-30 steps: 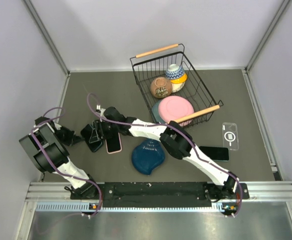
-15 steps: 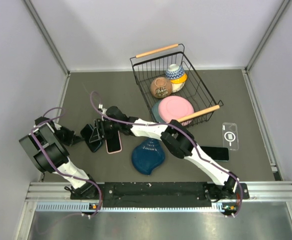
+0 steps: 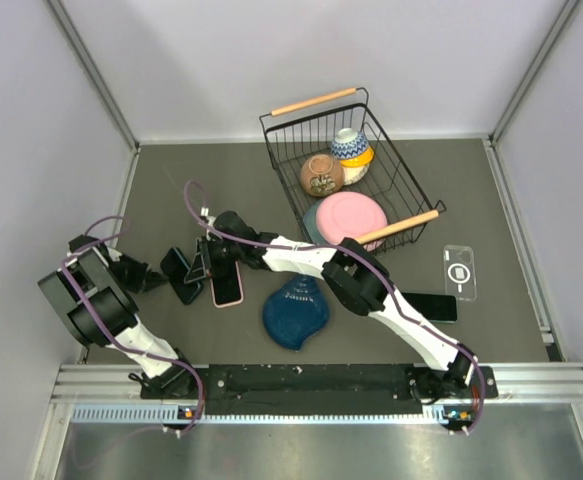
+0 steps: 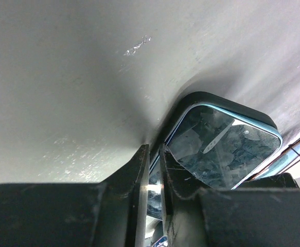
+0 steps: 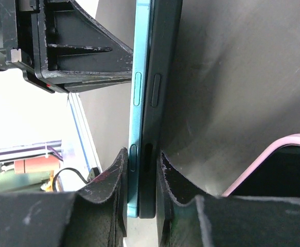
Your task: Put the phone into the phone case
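At the table's (image 3: 161, 190) left, left fingers (image 4: 134, 175) and right fingers (image 5: 113, 180) both pinch one teal phone (image 5: 139, 103) with one black case (image 5: 166, 77).

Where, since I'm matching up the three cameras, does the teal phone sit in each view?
Top external: teal phone left of centre, just left of the pink-rimmed case.
Left wrist: right of centre, glass face showing.
Right wrist: centre, seen edge-on, side buttons visible.
Shared landmark: the pink-rimmed case, lower right in the right wrist view; the left wrist view does not show it.
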You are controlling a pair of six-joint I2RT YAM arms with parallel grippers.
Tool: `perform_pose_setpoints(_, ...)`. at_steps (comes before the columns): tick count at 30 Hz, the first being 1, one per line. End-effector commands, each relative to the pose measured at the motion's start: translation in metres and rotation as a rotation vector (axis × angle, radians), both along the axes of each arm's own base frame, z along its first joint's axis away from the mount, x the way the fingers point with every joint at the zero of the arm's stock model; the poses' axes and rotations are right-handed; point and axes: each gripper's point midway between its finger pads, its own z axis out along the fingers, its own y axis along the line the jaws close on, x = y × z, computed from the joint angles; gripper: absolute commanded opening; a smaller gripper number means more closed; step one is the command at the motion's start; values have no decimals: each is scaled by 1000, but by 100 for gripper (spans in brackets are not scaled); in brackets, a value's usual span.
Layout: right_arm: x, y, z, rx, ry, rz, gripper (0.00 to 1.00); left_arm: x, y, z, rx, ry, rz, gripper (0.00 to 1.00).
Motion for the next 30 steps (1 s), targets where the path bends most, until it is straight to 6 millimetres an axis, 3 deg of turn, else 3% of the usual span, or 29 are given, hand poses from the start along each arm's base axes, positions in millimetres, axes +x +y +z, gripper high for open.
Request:
perform_pose_setpoints(1,5,7,65,93,-129,19,0,-4,0,-8,33,1,-11,20)
perform_pose_setpoints(3,4,8,67,91,-162,24,0,-3,0,-6,36,-6,-11,22)
perform_pose_setpoints(5,4,9,71,97,-152,23,26,-3,0,-7,36,-5,-10,22)
perform_pose_setpoints(7,3,9,77,105,-139,17,37,-3,0,-9,29,-1,-9,22)
perform_pose_setpoints(13,8,5,95,148,-104,-11,32,-3,0,-9,28,3,-12,22)
perform_pose_setpoints(21,9,6,101,192,-72,-4,47,-4,1,-11,36,12,-9,21)
perform_pose_setpoints(27,13,6,92,185,-48,-9,38,-4,1,-10,35,9,-10,20)
perform_pose_setpoints(30,12,5,90,180,-48,-6,18,-4,0,-11,31,8,-8,20)
